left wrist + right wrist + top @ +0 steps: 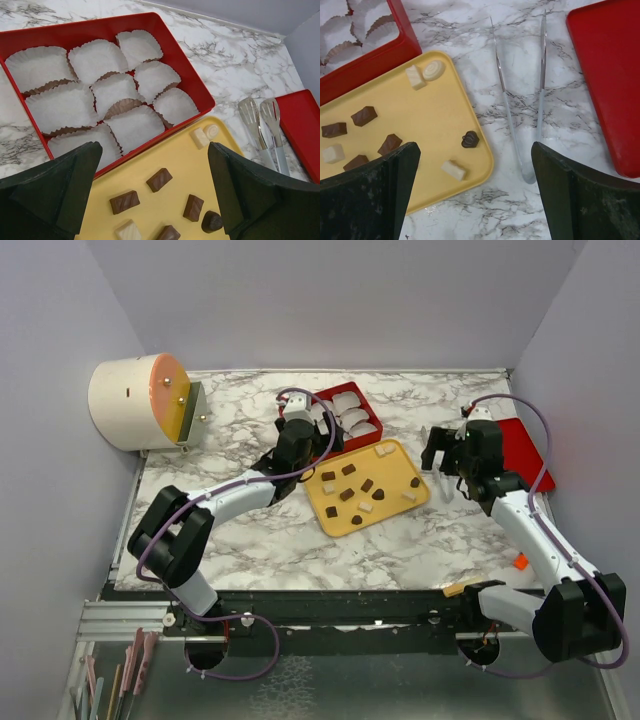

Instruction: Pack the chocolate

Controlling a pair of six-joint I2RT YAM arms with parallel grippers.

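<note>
Hovering above the spot where the red box sits just beside the yellow tray, the left fingers are standing wide apart and holding nothing. The right fingers, equally spread and empty, are hanging over the metal tongs lying on the marble worktop between the tray and the red lid. The chocolate is sitting loose on the tray, dark and cream pieces scattered, none yet in the white paper cups lining the box. The size mismatch is probably posing the main risk. Each piece is looking far smaller than a finger, so a direct pinch is risking knocking neighbours or skidding a piece off the smooth tray. The thin tongs, lying flat, are threatening to slip in a grasp, and the flimsy cups are inviting crumpling.
</note>
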